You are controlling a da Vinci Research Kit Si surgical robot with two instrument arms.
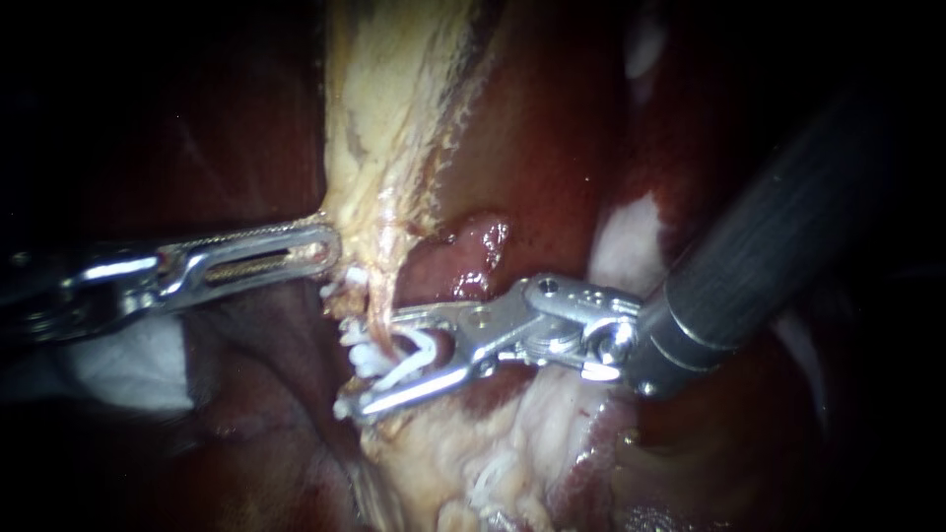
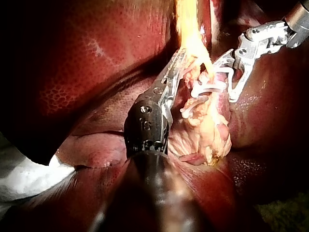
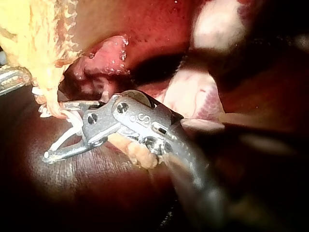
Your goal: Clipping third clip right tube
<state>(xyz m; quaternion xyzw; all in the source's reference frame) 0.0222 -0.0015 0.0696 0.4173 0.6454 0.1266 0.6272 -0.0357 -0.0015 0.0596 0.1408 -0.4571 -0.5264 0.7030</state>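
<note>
Your right instrument (image 1: 379, 363) has its pincer spread wide, holding a white clip (image 1: 419, 357) astride the tube (image 1: 379, 291). Your left instrument (image 1: 330, 246) has its pincer clamped on pale tissue (image 1: 384, 148) just above.

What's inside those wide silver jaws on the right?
The right instrument holds a white clip astride a thin pale tube. The tube's far side is hidden behind the clip.

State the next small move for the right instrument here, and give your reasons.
Probably close the right instrument gently. Its wide-standing silver jaws carry an open white V-shaped clip astride the thin pale tube, beside white clips already on it, so squeezing should latch the clip.
</note>
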